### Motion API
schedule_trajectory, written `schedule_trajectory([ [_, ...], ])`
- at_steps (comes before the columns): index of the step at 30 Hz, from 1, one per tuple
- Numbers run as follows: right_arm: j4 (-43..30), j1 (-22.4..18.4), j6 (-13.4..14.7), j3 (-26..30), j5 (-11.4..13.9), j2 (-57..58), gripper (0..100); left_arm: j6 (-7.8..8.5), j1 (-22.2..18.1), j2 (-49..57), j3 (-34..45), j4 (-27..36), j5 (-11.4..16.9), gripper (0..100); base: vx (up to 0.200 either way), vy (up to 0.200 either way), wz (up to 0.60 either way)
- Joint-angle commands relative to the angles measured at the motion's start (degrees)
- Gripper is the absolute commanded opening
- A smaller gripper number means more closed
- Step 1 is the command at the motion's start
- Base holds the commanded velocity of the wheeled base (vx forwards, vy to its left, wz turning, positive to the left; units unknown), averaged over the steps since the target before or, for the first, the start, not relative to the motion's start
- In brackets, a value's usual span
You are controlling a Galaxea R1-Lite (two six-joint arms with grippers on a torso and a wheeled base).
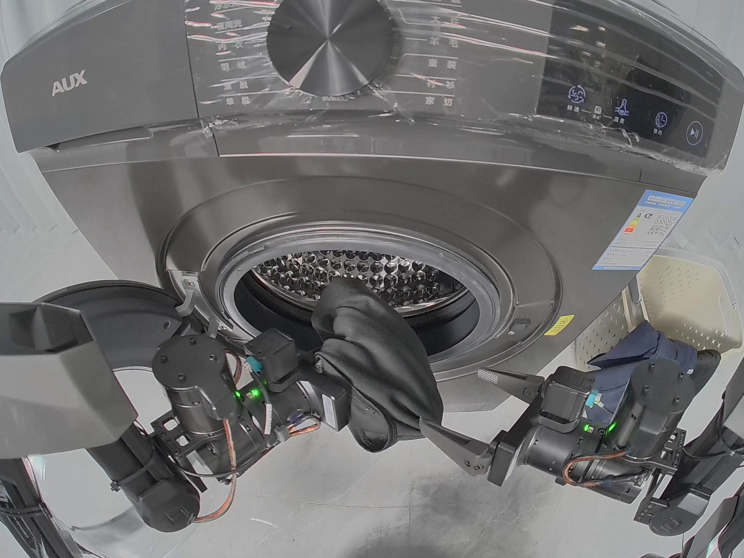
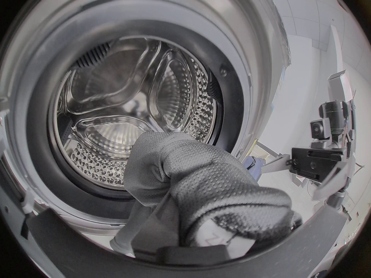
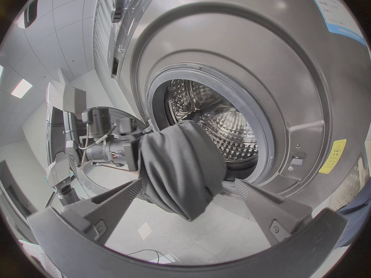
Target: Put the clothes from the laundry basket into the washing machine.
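Observation:
A black garment [image 1: 380, 350] hangs in front of the washing machine's open drum [image 1: 349, 269], its upper end at the door ring. My left gripper [image 1: 345, 404] is shut on it from the left, with the cloth draped over its fingers. In the left wrist view the garment [image 2: 201, 174] bulges before the steel drum [image 2: 116, 109]. My right gripper [image 1: 453, 401] stands open just right of the garment, one finger touching its lower fold. In the right wrist view its fingers [image 3: 116, 201] flank the garment [image 3: 181, 163]. The cream laundry basket [image 1: 690, 296] at the right holds navy clothes [image 1: 635, 354].
The machine's round door [image 1: 116, 319] is swung open to the left, behind my left arm. The basket stands on the floor close against the machine's right front corner. Pale floor [image 1: 372, 497] lies open below both grippers.

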State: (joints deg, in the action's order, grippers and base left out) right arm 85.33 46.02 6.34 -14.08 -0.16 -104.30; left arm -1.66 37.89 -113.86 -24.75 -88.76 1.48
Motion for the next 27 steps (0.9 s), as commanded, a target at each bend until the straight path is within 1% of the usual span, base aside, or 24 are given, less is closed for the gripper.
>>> schedule_trajectory([
  [1, 0.10, 1.44, -0.01, 0.46, -0.11, 0.42, 100, -0.80, 0.08, -8.22, -6.54, 0.08, -0.07, 0, 0.000, 0.000, 0.00],
  [4, 0.10, 2.06, 0.08, 0.37, -0.11, 0.42, 100, -1.33, -0.89, -10.77, -10.32, 0.08, -0.24, 0, 0.000, 0.000, 0.00],
  [5, 0.10, 2.23, 0.08, 0.46, -0.11, 0.42, 100, -1.77, -1.77, -11.82, -12.52, 0.17, -0.33, 0, 0.000, 0.000, 0.00],
  [6, 0.10, 2.23, 0.08, 0.37, -0.11, 0.42, 100, -1.86, -1.94, -12.26, -13.31, 0.17, -0.33, 0, 0.000, 0.000, 0.00],
  [7, 0.10, 2.50, 0.08, 0.37, -0.11, 0.42, 100, -1.95, -2.91, -14.72, -17.18, 0.17, -0.33, 0, 0.000, 0.000, 0.00],
  [8, 0.10, 2.58, 0.08, 0.37, -0.11, 0.42, 100, -1.95, -3.08, -15.16, -17.88, 0.17, -0.33, 0, 0.000, 0.000, 0.00],
  [9, 0.10, 2.50, 0.08, 0.28, -0.11, 0.42, 100, -2.03, -4.14, -17.36, -21.04, 0.17, -0.33, 0, 0.000, 0.000, 0.00],
  [14, 0.10, 2.50, 0.08, 0.11, -0.11, 0.50, 100, -2.03, -6.51, -22.46, -30.27, 0.87, -0.42, 0, 0.000, 0.000, 0.00],
  [18, 0.10, 2.58, 0.08, -0.07, -0.11, 0.42, 100, -2.30, -7.57, -23.25, -36.34, 6.85, -0.77, 0, 0.000, 0.000, 0.00],
  [20, 0.10, 2.58, 0.08, 0.02, -0.11, 0.42, 100, -3.09, -7.74, -23.51, -38.89, 9.92, -0.95, 0, 0.000, 0.000, 0.00],
  [22, 0.10, 2.58, 0.08, 0.02, -0.11, 0.42, 100, -3.70, -7.83, -23.78, -40.56, 11.42, -1.12, 0, 0.000, 0.000, 0.00],
  [23, 0.10, 2.50, 0.08, -0.07, -0.11, 0.42, 100, -4.14, -7.74, -24.13, -42.84, 13.17, -1.56, 0, 0.000, 0.000, 0.00],
  [27, 0.10, 2.58, 0.08, -0.16, -0.11, 0.33, 100, -4.41, -7.57, -25.09, -48.20, 17.66, -2.44, 0, 0.000, 0.000, 0.00],
])
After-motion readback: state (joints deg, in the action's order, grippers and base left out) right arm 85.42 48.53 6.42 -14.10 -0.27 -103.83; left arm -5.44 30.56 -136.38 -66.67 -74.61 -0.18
